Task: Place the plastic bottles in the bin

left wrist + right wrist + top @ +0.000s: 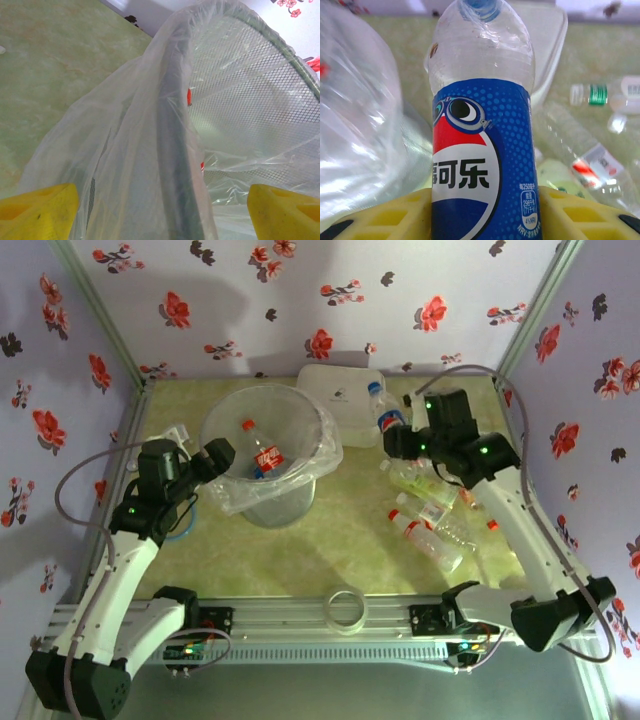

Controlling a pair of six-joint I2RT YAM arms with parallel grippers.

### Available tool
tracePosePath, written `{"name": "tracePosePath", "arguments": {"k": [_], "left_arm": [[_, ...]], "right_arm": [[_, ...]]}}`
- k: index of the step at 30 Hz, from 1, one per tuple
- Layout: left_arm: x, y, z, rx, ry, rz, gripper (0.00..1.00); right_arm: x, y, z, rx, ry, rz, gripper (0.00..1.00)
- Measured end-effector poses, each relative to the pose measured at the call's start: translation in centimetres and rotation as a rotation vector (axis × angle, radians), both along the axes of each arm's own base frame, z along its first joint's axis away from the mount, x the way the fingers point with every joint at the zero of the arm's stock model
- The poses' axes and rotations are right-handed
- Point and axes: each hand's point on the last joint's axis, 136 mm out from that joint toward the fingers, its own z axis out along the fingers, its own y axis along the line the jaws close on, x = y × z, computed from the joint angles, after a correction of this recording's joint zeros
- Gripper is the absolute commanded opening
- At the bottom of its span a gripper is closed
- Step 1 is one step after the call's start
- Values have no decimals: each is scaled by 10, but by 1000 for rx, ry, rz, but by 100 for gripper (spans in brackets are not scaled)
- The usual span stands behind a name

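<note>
The blue-labelled Pepsi bottle stands upright, clamped between the yellow fingers of the right end effector, just right of the bin. The left end effector is spread wide, its fingers straddling the bin's bag-covered rim. A red-labelled bottle lies inside the bin. More bottles lie on the tabletop by the right arm.

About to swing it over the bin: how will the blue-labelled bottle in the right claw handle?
The blue-labelled bottle looks empty, so probably light. Its clear shoulder seems dimpled, so thin walls may buckle under a hard squeeze. The glossy label could slip in the right claw.
</note>
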Motion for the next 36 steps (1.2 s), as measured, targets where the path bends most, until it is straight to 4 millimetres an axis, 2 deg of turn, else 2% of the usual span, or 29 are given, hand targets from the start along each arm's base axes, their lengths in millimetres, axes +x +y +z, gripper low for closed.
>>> {"name": "tracePosePath", "arguments": {"k": [2,4,6,9,11,14,18,22,32,34,36], "left_arm": [[-1,0,1,-4,-6,1,88],[-1,0,1,-7,-8,2,88],[-2,0,1,-10,-11,3,88],[-3,1,3,-11,-15,3,88],[-4,1,5,-13,-23,3,88],[-7,2,8,-23,-34,5,88],[-8,1,8,-23,-32,2,88],[-10,1,4,-17,-19,1,88],[-10,2,4,-12,-21,1,89],[-9,2,4,-9,-22,1,89],[-9,3,5,-9,-24,2,89]], "right_arm": [[3,8,25,40,-44,16,49],[4,24,46,75,-81,61,49],[5,56,66,129,-105,146,50],[7,111,82,177,-109,280,50],[7,146,82,191,-99,357,50],[4,197,68,194,-61,457,50],[-1,241,39,169,-1,529,50],[-5,260,16,129,42,553,50],[-6,249,-9,33,59,518,51],[-4,248,-14,16,60,511,54],[-2,246,-17,-1,54,507,63]]}}
